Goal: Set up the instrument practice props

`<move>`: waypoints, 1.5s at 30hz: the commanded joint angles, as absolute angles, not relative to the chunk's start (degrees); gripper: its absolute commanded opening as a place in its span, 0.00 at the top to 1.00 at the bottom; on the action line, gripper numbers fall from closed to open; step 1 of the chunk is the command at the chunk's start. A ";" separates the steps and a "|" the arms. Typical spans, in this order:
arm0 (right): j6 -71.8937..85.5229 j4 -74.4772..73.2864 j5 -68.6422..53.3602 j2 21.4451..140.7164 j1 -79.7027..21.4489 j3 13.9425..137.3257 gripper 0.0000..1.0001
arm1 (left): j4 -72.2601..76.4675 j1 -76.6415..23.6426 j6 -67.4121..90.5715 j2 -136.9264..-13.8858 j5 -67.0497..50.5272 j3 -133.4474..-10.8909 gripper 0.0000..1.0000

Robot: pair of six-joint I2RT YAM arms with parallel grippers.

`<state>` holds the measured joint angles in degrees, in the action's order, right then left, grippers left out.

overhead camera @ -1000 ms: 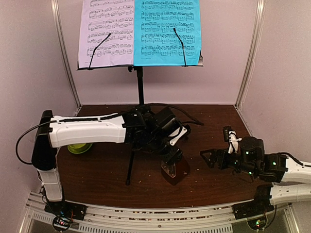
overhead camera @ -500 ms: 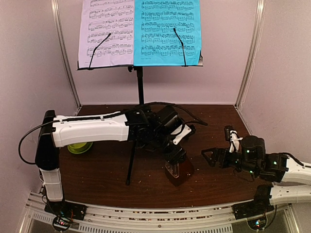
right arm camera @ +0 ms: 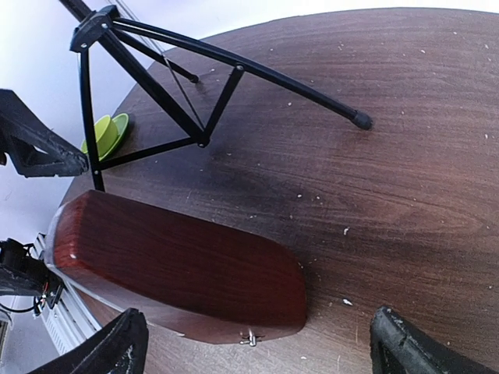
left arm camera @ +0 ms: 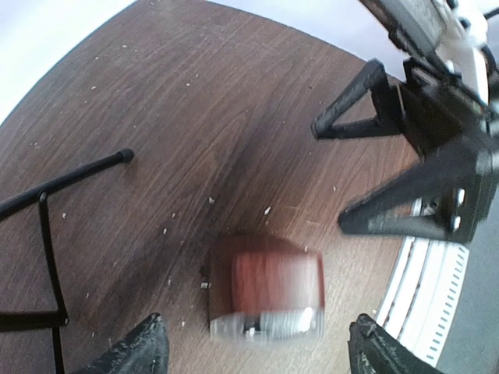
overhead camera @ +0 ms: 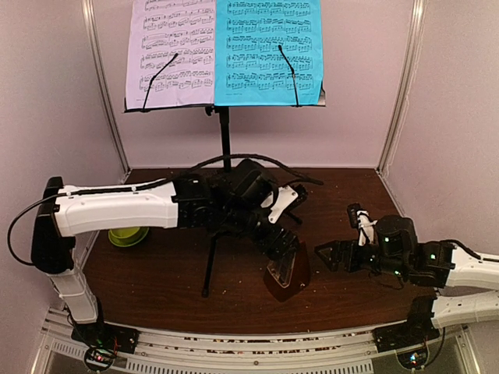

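The metronome (overhead camera: 284, 274) sits on the surface (overhead camera: 156, 282) close to its front edge, about midway along it and just right of the stand's front leg. Its clear cover faces left and toward the front edge. From the left wrist it appears blurred (left arm camera: 265, 292), so I cannot tell whether it is upright or tilted.

The left fingers (left arm camera: 144, 351) are spread wide above the metronome, one on each side, with bare surface showing between each finger and the wood. They are not gripping it. From above, the left fingers (overhead camera: 279, 243) hang just over the metronome's top.

The right fingers (overhead camera: 326, 254) are also spread wide and hold nothing. They point toward the metronome from its right, near it but apart. In the right wrist view the metronome (right arm camera: 179, 269) fills the space ahead of those fingers (right arm camera: 125, 347), with no contact visible. The left wrist view shows the right fingers (left arm camera: 355, 109) at the upper right.

The stand (overhead camera: 225, 136) is in the middle of the surface, toward the back edge, with its tripod legs (right arm camera: 238, 70) splayed on the wood. One leg (left arm camera: 62, 183) reaches toward the metronome. On its desk the lilac sheet (overhead camera: 170, 51) is on the left and the cyan sheet (overhead camera: 269, 51) on the right, edge to edge, each crossed by a thin black wire arm.

A green bowl (overhead camera: 129, 236) sits near the left edge, partly hidden behind the left arm.
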<state>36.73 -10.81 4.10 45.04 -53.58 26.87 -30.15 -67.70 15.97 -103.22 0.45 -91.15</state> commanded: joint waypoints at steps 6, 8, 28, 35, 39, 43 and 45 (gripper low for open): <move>35.11 -9.12 -0.19 46.32 -52.76 33.18 0.00 | -10.64 -68.31 18.16 -93.32 3.10 -74.50 0.22; 35.16 -9.42 -1.23 47.98 -52.76 34.91 0.00 | -6.24 -68.58 17.06 -92.51 2.73 -71.67 0.23; 39.20 -6.78 -5.99 57.93 -51.15 38.59 0.02 | -0.91 -69.12 16.00 -97.73 0.76 -72.65 0.33; 39.35 -7.48 -6.51 58.64 -50.81 36.29 0.03 | -1.13 -69.13 15.65 -97.66 -0.25 -72.51 0.47; 38.80 -8.14 -6.30 58.11 -50.75 34.39 0.04 | -1.14 -69.12 15.35 -97.16 -0.61 -72.21 0.58; 38.11 -8.75 -5.75 58.16 -50.77 32.28 0.05 | -1.25 -69.15 14.49 -96.34 -0.90 -71.49 0.68; 37.87 -9.53 -5.12 58.42 -50.65 31.46 0.05 | -1.02 -69.13 14.06 -95.63 -0.73 -70.80 0.71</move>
<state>39.29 -3.29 -6.13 57.54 -51.00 34.96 -4.01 -68.97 15.07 -97.51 0.58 -71.24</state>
